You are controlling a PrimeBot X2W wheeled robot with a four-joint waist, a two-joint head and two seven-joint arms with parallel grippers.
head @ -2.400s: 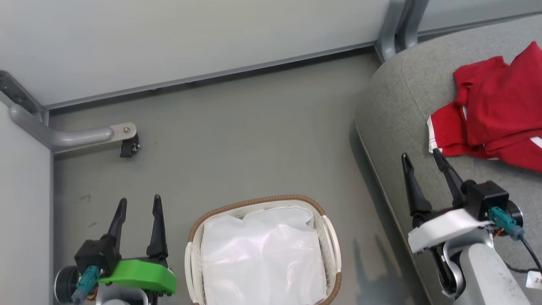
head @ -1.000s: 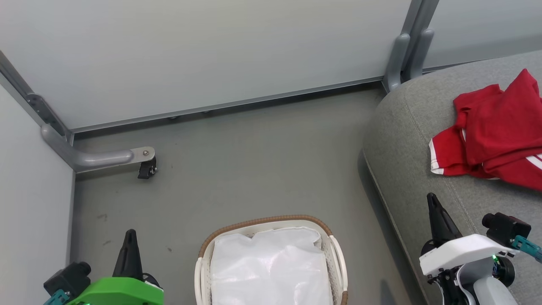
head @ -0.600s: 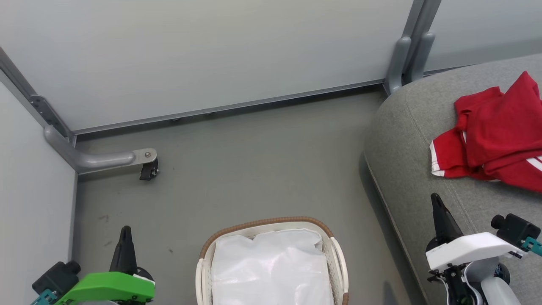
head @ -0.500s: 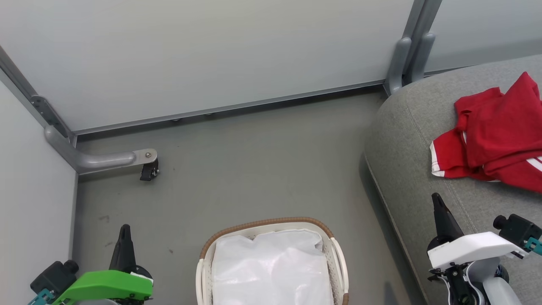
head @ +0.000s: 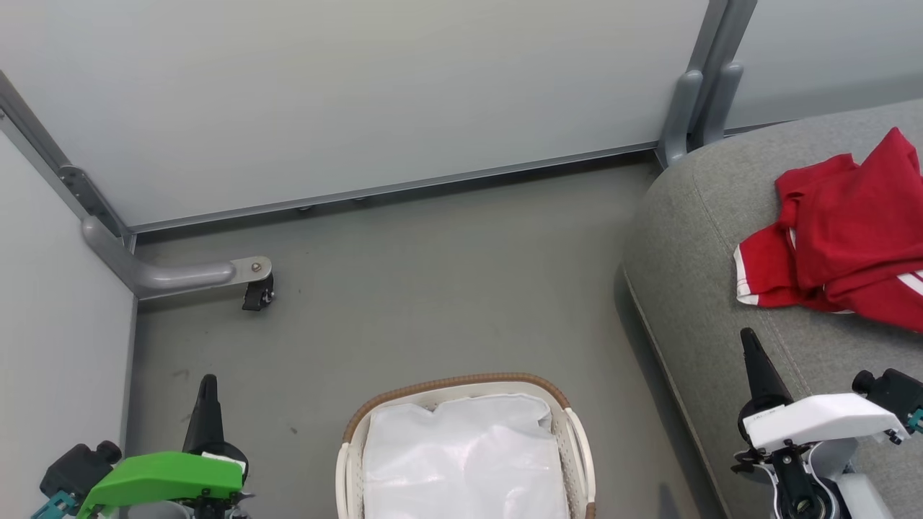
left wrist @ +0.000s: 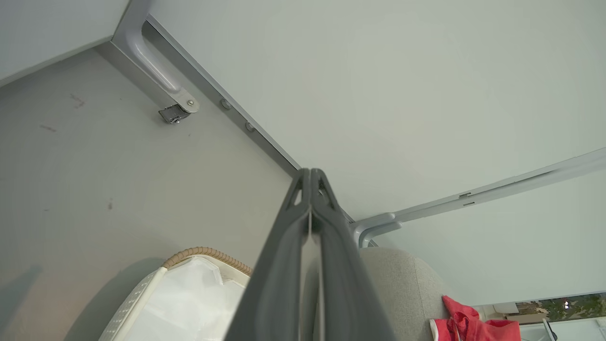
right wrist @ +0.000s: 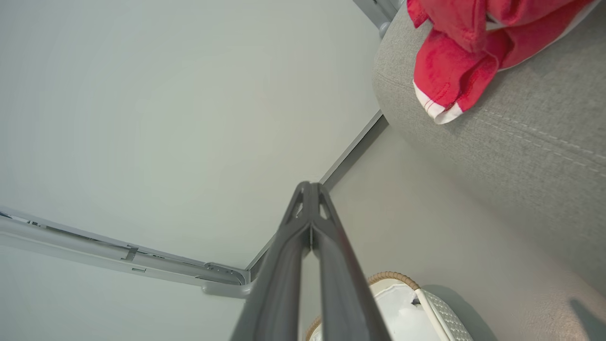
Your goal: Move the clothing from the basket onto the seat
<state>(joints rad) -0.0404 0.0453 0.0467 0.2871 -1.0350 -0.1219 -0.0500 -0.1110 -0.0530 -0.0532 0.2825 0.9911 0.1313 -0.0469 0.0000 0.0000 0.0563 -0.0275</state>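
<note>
Red clothing (head: 844, 231) lay crumpled on the grey seat (head: 692, 238), at right; the basket (head: 447, 382) on the floor held its white liner (head: 461, 461). Left tool (head: 208, 389) and right tool (head: 750, 346) were both pressed closed, gripping nothing

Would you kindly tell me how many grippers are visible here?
2: the left gripper, shut, to the left of the basket; the right gripper, shut, by the seat.
</note>
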